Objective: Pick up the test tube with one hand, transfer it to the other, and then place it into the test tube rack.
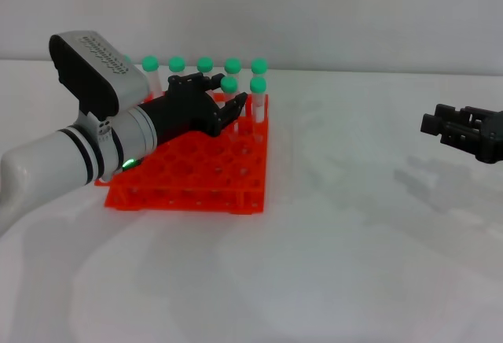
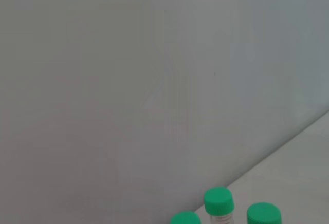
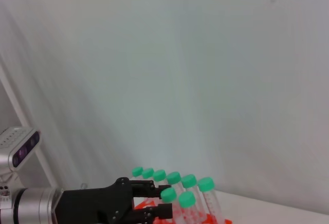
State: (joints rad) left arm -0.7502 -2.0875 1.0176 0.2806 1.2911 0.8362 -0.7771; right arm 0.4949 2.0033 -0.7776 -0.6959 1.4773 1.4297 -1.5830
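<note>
At the left of the head view, the silver-sleeved left arm reaches over the orange rack point(image 1: 189, 178) on the white table point(image 1: 354, 264). Its left claw point(image 1: 224, 111) sits among the green-capped tubes; its fingers point(image 1: 233, 109) open around a tube point(image 1: 229, 91) standing in the second row, the green cap showing just above them. Six more capped tubes point(image 1: 204, 64) line the rack's back row. At the far right edge, the right claw point(image 1: 460, 132) hangs above the table, well apart from the rack; whether it is spread cannot be told.

Lab bench setting: orange test tube rack point(image 1: 189, 174), green-capped tubes point(image 1: 233, 65), plain white table point(image 1: 354, 264).
</note>
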